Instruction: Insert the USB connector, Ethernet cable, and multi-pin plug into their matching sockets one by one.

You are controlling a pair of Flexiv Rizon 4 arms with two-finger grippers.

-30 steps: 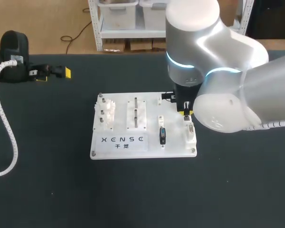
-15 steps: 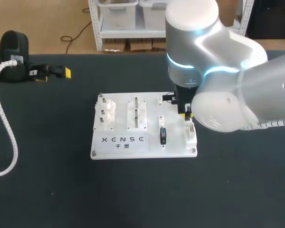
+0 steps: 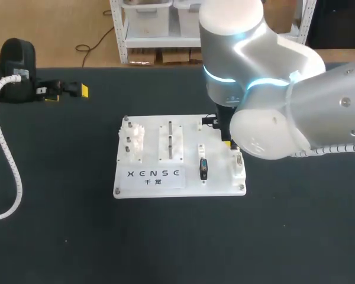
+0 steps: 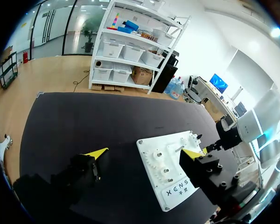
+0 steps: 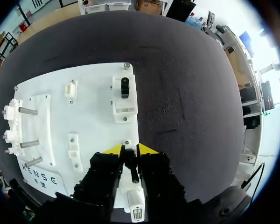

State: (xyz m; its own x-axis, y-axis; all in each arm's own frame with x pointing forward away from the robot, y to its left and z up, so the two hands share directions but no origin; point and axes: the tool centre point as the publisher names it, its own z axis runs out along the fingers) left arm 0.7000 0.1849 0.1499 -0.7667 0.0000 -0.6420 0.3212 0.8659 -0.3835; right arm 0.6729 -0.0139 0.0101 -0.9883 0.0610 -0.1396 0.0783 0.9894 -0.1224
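Observation:
The white socket board (image 3: 151,183) lies mid-table. My right gripper (image 3: 227,141) hangs over its right edge, just behind a white holder with a grey-ended plug (image 3: 238,160) seated in it. From the right wrist, that plug (image 5: 134,205) sits under the gripper (image 5: 129,150), which is open only a narrow gap with a slim dark piece in it. A black plug (image 3: 203,168) stands in a middle holder. A small black connector (image 3: 209,122) sits near the back right corner, ahead of the fingers (image 5: 125,87). My left gripper (image 3: 68,90) rests open and empty at the far left (image 4: 144,153).
Several pegs (image 3: 130,139) and a block with two posts (image 3: 170,142) stand on the board's left half. A white coiled hose (image 3: 12,160) runs down the table's left side. The left arm's black body (image 3: 18,53) sits at the back left.
The right arm has shifted slightly to the left and back over the board. The grey-ended plug stays in its holder. The left arm has not moved.

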